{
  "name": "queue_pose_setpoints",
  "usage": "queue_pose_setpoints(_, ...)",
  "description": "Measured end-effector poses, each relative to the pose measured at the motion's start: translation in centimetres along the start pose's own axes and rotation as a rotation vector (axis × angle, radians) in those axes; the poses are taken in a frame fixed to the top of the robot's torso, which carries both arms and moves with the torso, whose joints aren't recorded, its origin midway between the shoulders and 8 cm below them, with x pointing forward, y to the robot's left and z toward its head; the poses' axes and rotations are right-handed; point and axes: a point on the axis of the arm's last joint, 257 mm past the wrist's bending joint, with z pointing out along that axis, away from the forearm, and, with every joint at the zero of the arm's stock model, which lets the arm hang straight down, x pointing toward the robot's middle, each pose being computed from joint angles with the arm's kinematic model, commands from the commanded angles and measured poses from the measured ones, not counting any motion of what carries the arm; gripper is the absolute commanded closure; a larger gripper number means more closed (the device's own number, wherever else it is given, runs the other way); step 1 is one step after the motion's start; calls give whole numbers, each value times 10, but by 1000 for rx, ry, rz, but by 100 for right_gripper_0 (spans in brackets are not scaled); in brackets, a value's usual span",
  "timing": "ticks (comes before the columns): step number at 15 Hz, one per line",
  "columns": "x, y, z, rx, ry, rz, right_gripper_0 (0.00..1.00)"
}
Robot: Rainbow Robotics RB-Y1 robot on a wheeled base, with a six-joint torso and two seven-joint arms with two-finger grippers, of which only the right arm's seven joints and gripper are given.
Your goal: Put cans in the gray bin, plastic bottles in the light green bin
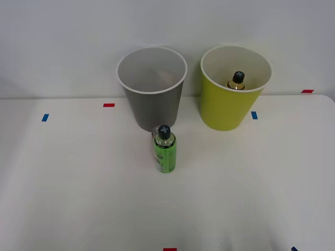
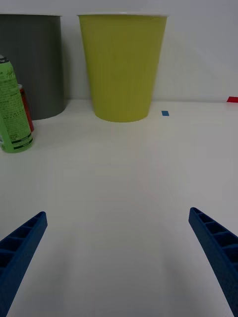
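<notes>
- While the right gripper [image 2: 119,262] hangs low over the bare table [image 1: 251,198], its blue fingers [image 2: 22,242] are spread wide with nothing between them.
- One plastic bottle, the amber-necked one [image 1: 237,80], already sits inside the light green bin [image 1: 225,112] — that part looks done.
- Green bottle [image 1: 165,150] stands upright on the table just in front of the gray bin [image 1: 152,112], waiting.
- Red can [image 2: 26,109] peeks out right behind that bottle, close to the gray bin, also on the table.
- Gray bin looks empty from the front.
- My read: roughly a third sorted, with one bottle and one can left to go.
</notes>
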Motion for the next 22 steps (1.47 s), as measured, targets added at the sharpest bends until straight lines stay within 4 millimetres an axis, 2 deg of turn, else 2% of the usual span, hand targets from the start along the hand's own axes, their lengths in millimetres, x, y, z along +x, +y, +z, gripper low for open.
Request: queue_pose_setpoints(22, 0, 0, 0, 0, 0, 0, 0)
